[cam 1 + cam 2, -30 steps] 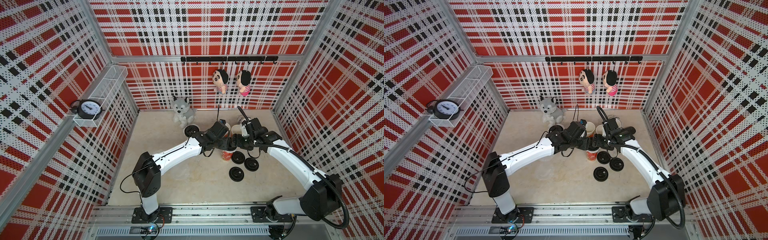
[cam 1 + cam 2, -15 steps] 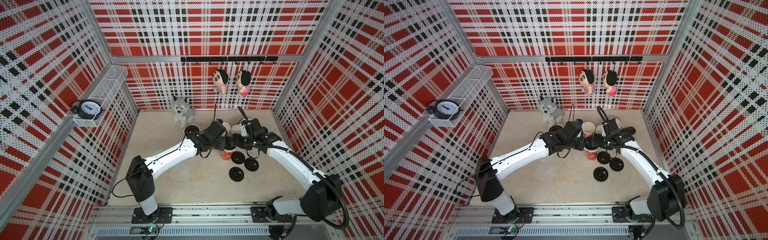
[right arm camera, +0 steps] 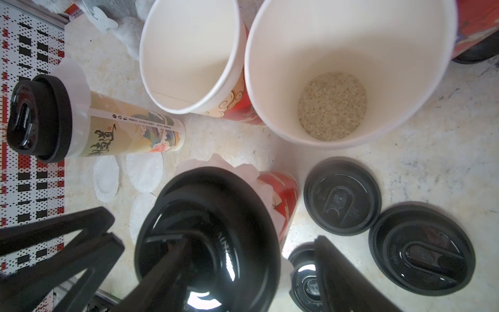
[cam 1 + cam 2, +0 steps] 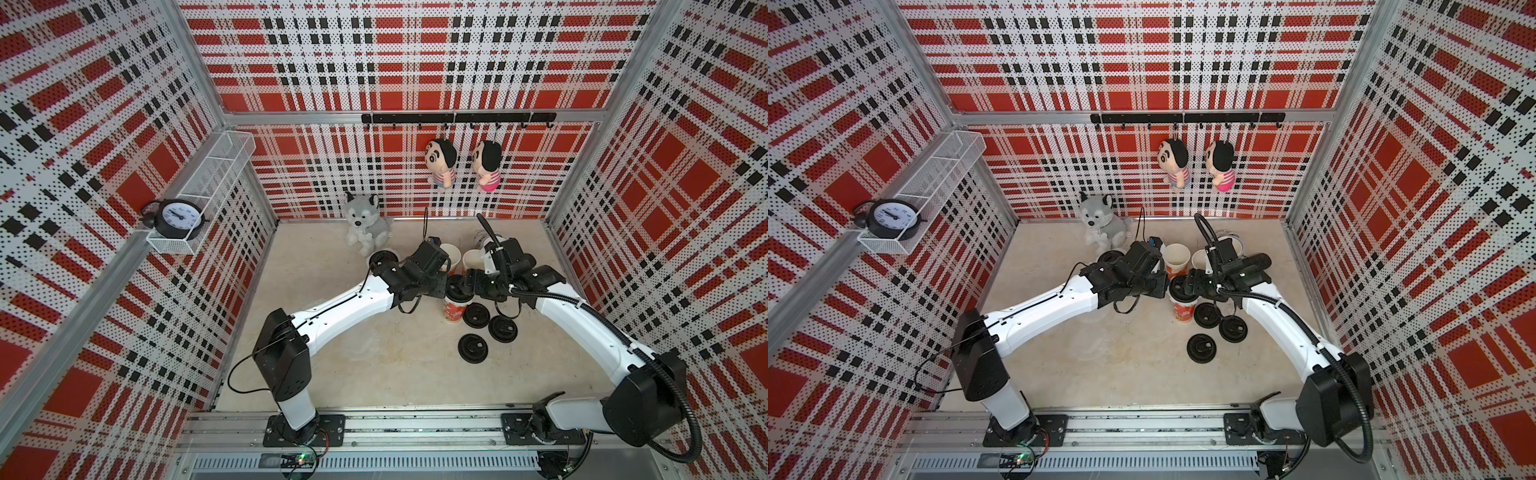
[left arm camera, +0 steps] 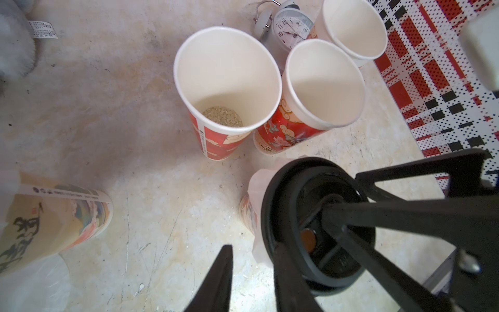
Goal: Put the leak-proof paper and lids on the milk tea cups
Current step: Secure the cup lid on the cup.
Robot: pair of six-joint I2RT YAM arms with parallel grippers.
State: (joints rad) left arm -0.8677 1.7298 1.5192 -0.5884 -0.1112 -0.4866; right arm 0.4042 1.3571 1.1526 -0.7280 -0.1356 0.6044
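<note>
A red milk tea cup [image 4: 454, 311] stands mid-table under a black lid [image 4: 458, 287], and leak-proof paper [image 5: 258, 189] crinkles out below that lid's rim. My left gripper [image 5: 253, 245] is open; one finger lies on the lid's edge and only floor shows between the fingers. My right gripper [image 3: 251, 237] is open too, with one finger pressed into the lid's middle and the other outside the rim, a gap showing. Three open cups [image 5: 226, 78] [image 5: 324, 83] [image 5: 353, 27] stand behind. A cream cup [image 3: 129, 129] carries paper and a lid. Loose paper sheets [image 3: 144, 173] lie on the floor.
Three black lids [image 4: 476, 315] [image 4: 503, 328] [image 4: 473, 348] lie to the right of the red cup. A husky plush [image 4: 368, 226] sits at the back, and a white alarm clock [image 5: 293, 27] stands behind the open cups. Plaid walls close in three sides.
My left gripper's jaws have narrowed beside the lid, and the left arm's shoulder and elbow have swung. The right arm has stayed on the lid.
</note>
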